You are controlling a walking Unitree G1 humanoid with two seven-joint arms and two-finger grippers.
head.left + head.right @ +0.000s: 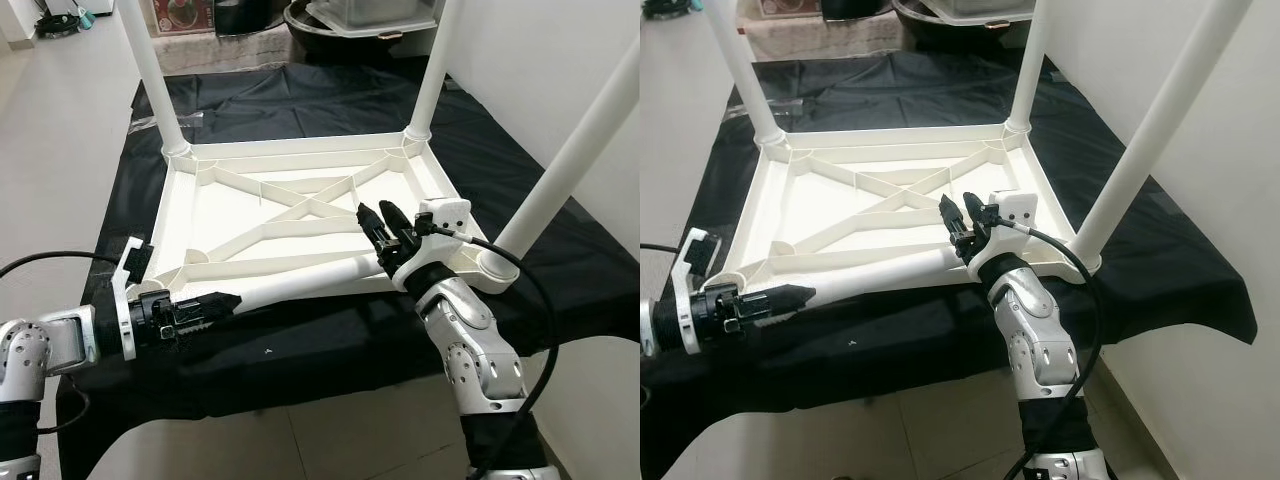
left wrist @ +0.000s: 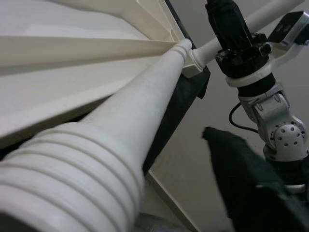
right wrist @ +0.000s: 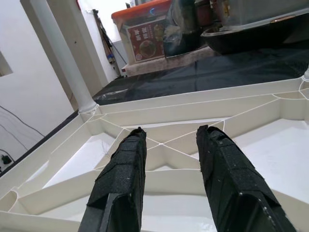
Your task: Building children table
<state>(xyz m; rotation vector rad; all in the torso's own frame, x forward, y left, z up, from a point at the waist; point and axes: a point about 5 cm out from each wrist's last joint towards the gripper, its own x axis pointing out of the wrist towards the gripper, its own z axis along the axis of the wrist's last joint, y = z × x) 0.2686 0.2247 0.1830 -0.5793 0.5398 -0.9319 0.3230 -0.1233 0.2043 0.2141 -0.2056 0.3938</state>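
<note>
The left gripper [image 1: 205,311] is open at the threaded end of a loose white table leg [image 1: 300,283], its ribbed collar sitting right at the fingers in the left wrist view, while the leg lies almost level along the near edge of the upturned tabletop [image 1: 230,215] with its far tip close to the right gripper. The right gripper [image 1: 380,222] stands open and empty above the ribbed underside, its two black fingers [image 3: 120,183] spread with only the white cross-ribs showing between them. The tabletop rests upside down on a black cloth [image 1: 300,100] over the work surface, with three legs already standing up from its corners and the near left corner socket [image 1: 150,268] not yet filled. The leg looks like hollow moulded plastic, so probably light and stiff, yet smooth and round enough to slip or roll in a loose grasp; holding it near the threaded collar, where the ridges give purchase, seems the surest place, and the thread probably needs square alignment with the socket to avoid crossing.
</note>
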